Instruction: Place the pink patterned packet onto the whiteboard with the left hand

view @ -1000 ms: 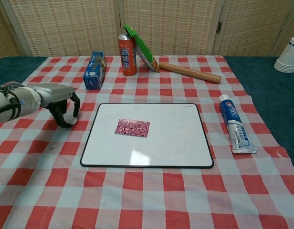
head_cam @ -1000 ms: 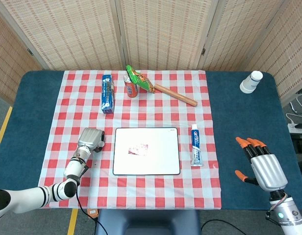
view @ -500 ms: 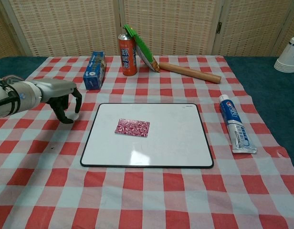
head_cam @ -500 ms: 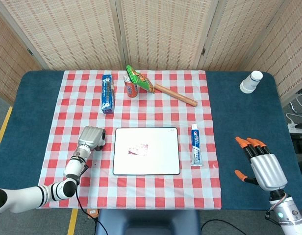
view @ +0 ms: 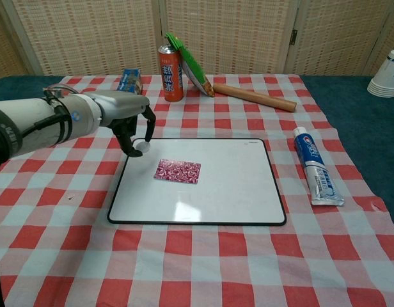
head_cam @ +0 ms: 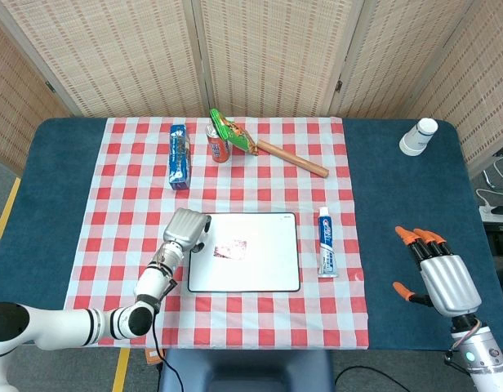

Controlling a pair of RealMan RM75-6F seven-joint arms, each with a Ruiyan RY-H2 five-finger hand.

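The pink patterned packet [head_cam: 232, 248] [view: 177, 171] lies flat on the left half of the whiteboard [head_cam: 268, 257] [view: 226, 185]. My left hand [head_cam: 189, 229] [view: 128, 120] hovers over the board's far left corner, just up and left of the packet, apart from it. Its fingers hang down loosely with a gap to the thumb, and nothing is in them. My right hand [head_cam: 438, 273] rests over the blue table at the right, fingers spread and empty; the chest view does not show it.
A toothpaste tube [head_cam: 326, 242] [view: 315, 166] lies right of the board. At the back stand a blue box [head_cam: 179, 157] [view: 129, 78], an orange can [head_cam: 217, 144] [view: 171, 73], a green packet [head_cam: 233, 131] [view: 190, 64] and a wooden rolling pin [head_cam: 292, 158] [view: 254, 97]. White cups [head_cam: 418, 136] [view: 387, 73] stand far right.
My left hand has swung right from the checkered cloth to the whiteboard's far left corner, closer to the packet. The packet and right hand have stayed put.
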